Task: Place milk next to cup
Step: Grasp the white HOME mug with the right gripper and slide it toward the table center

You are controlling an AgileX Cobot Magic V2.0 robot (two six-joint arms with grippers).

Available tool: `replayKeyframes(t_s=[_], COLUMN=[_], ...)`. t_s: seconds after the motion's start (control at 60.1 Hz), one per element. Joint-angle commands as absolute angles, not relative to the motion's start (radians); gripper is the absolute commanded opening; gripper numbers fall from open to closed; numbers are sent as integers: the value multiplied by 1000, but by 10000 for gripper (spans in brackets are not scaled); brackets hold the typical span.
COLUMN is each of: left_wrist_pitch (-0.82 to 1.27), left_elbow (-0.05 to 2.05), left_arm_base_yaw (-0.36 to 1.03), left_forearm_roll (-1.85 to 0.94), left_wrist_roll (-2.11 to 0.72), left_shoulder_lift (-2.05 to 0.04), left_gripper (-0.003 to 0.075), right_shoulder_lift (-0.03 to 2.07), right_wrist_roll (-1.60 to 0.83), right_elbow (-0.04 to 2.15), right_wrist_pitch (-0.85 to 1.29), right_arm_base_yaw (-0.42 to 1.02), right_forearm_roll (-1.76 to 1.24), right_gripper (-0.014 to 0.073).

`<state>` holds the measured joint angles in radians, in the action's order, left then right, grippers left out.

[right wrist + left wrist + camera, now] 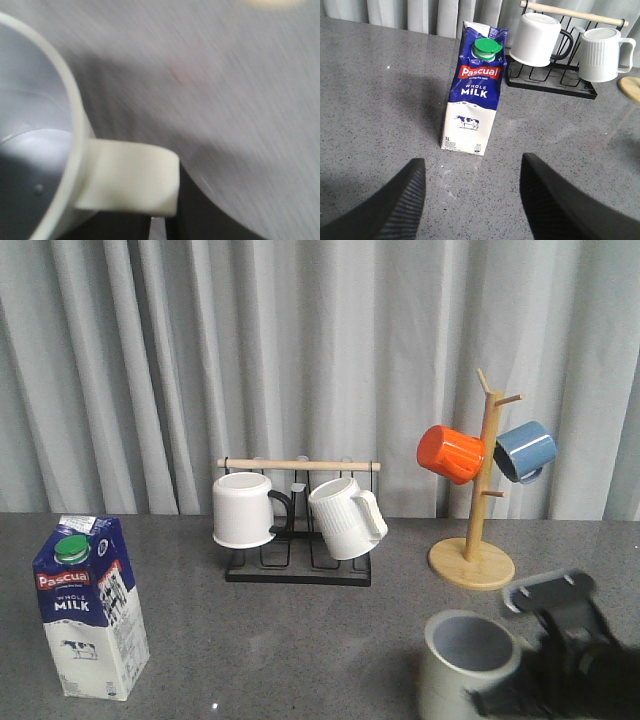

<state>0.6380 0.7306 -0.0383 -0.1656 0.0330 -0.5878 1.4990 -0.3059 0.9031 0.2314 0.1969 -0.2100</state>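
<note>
Two arms | left hand (470,200) (spread) facing milk (472,90)

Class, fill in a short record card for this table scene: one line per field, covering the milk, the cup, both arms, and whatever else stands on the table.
milk: carton upright on the table's left side, green cap on, untouched
cup: pale mug at front right, upright, far from the carton
right gripper: at the mug's handle; grip unclear through blur
left gripper: jaws open, short of the carton, holding nothing
rack: black wire rack with two white mugs
mug tree: wooden stand with an orange mug and a blue mug
task: not yet done
</note>
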Motion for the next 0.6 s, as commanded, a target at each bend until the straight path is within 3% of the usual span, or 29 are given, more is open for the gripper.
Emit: replayKeyframes(t_s=[0.0, 0.366, 0.582], left_wrist_pitch=[563, 563, 564], left_elbow=[763, 763, 763], left_arm_base_yaw=[-39, -39, -39], left_forearm_roll=[-175, -175, -175], left_wrist_roll=[33, 33, 33], left_shoulder_lift=[-594, -594, -594], left_gripper=[414, 414, 414], right_shoulder_lift=[1489, 1757, 1769], right_wrist_roll=[-316, -290, -290], right_elbow=[1032, 1272, 1281], right_wrist_pitch=[201, 332, 399], right_arm_base_yaw=[272, 341, 341], right_forearm_roll=[-215, -220, -232], right_gripper=[-6, 11, 99])
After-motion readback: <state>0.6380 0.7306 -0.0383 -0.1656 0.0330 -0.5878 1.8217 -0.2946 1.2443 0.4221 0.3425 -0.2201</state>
